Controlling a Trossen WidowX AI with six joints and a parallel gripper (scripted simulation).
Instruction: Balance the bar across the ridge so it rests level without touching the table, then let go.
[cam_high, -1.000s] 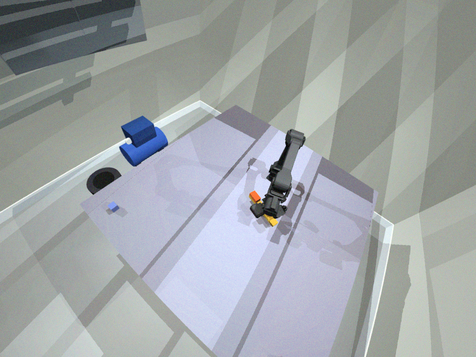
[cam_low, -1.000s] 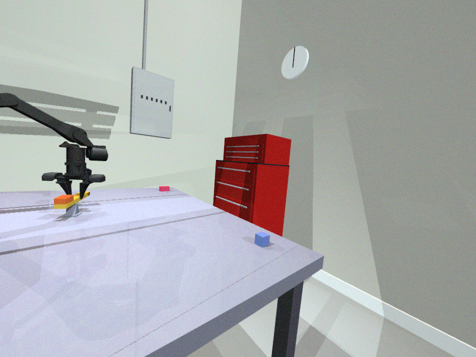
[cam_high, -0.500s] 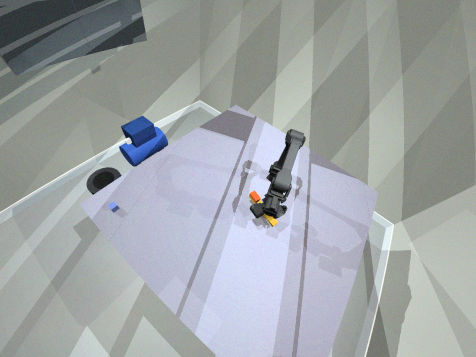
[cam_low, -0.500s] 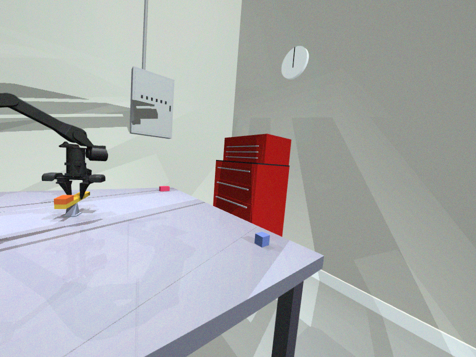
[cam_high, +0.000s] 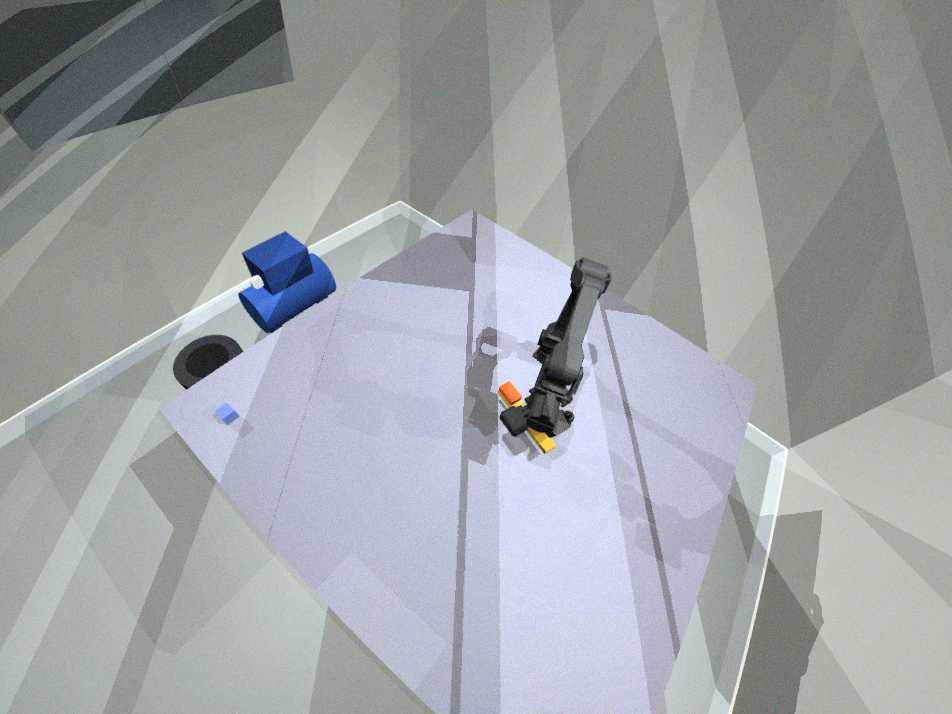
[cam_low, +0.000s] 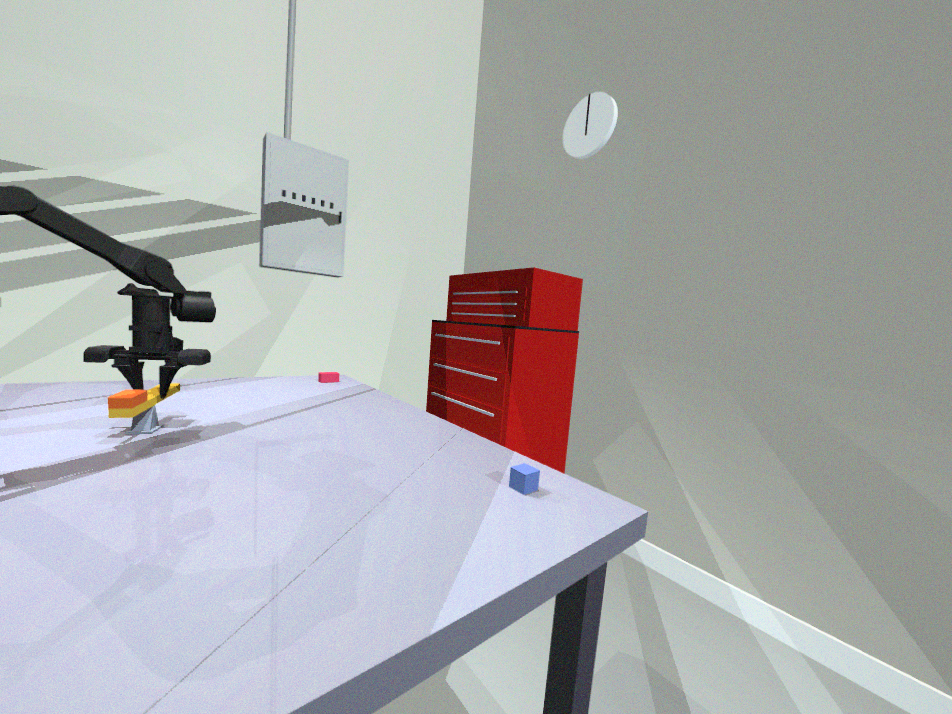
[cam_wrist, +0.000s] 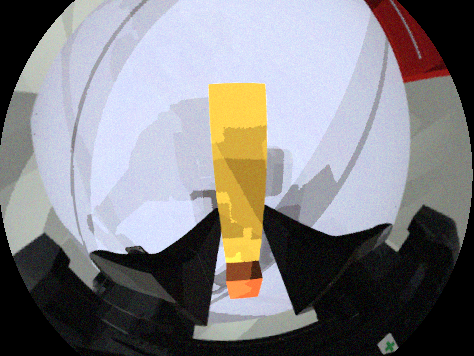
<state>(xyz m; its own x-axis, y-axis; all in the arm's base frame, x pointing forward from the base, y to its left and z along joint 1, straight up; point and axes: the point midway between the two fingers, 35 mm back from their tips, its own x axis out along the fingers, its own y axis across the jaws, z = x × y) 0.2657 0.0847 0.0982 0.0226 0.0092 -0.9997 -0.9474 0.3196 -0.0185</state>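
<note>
The yellow bar carries an orange block on one end. My gripper is shut on the bar, one finger on each side, between its middle and the orange block's far end. The grey ridge stands on the table right under the bar in the exterior view. The bar looks about level and clear of the table. Whether it touches the ridge top is too small to tell. The ridge is hidden in the top view.
A blue cube lies near a table corner. A pink-red block lies by the far edge. A red tool cabinet stands beyond the table. A blue machine and a dark ring are beside the table.
</note>
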